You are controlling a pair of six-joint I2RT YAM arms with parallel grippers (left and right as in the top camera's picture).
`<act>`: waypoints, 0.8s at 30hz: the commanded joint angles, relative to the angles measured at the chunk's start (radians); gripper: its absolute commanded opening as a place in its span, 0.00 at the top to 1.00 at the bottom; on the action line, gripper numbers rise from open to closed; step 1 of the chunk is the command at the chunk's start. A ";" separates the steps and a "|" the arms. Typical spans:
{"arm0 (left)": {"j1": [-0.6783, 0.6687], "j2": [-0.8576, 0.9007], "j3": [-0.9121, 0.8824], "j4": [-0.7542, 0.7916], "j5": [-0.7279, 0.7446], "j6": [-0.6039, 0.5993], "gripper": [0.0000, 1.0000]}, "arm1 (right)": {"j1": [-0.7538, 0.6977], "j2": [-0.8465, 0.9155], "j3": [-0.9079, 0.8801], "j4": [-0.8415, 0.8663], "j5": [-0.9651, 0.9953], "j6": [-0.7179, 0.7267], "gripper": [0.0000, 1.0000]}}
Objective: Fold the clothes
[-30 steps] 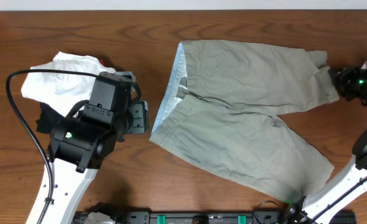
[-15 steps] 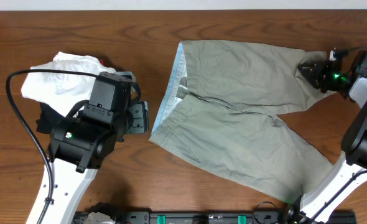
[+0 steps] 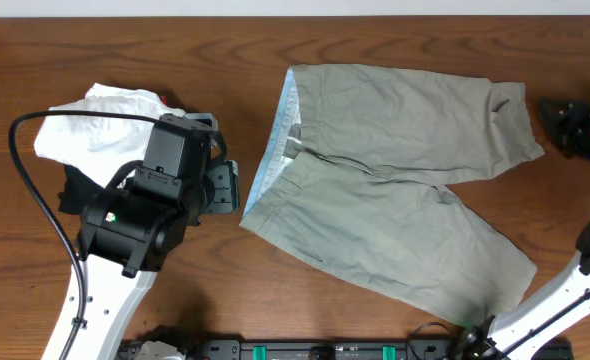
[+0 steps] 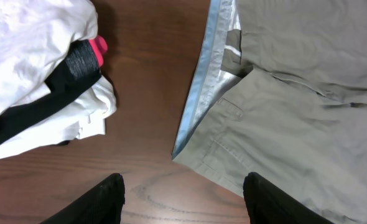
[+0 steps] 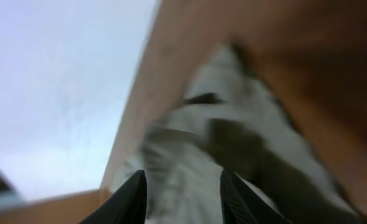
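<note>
Shorts (image 3: 395, 190) in khaki lie spread flat on the table (image 3: 175, 50), right of its centre, with the pale blue waistband (image 3: 275, 140) turned toward the middle and both legs splayed toward the right edge.

Near the left edge sits a pile of white and black garments (image 3: 95, 130), apart from the shorts. Between the pile and the waistband hangs the left gripper (image 4: 185, 186); its fingers stand wide apart with nothing between them, bare wood and the waistband's near corner below.

At the right edge, the right gripper (image 3: 563, 122) is just beside the hem of the far leg (image 3: 515, 115) but not touching it. Its wrist view is badly smeared — the fingers seem partly parted and empty, with cloth beyond them.

No fold is made yet. The main risk, as I judge it, is a shallow pinch: catching only the top layer or the hem's very edge would let the cloth slip mid-fold or drag the whole garment askew. The splayed legs could fold crooked, and the left gripper — so close to the pile — might snag the wrong cloth.
</note>
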 commanded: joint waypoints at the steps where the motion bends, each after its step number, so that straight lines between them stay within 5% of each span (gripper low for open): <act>1: 0.006 0.004 0.014 0.002 -0.002 -0.002 0.37 | 0.022 0.018 0.003 -0.033 0.125 0.018 0.60; 13: 0.006 0.004 0.014 0.001 -0.002 -0.002 0.37 | 0.141 0.063 0.003 -0.018 0.286 0.053 0.54; 24: 0.006 0.004 0.014 0.001 -0.002 -0.002 0.36 | 0.210 0.066 0.003 0.338 0.289 0.215 0.72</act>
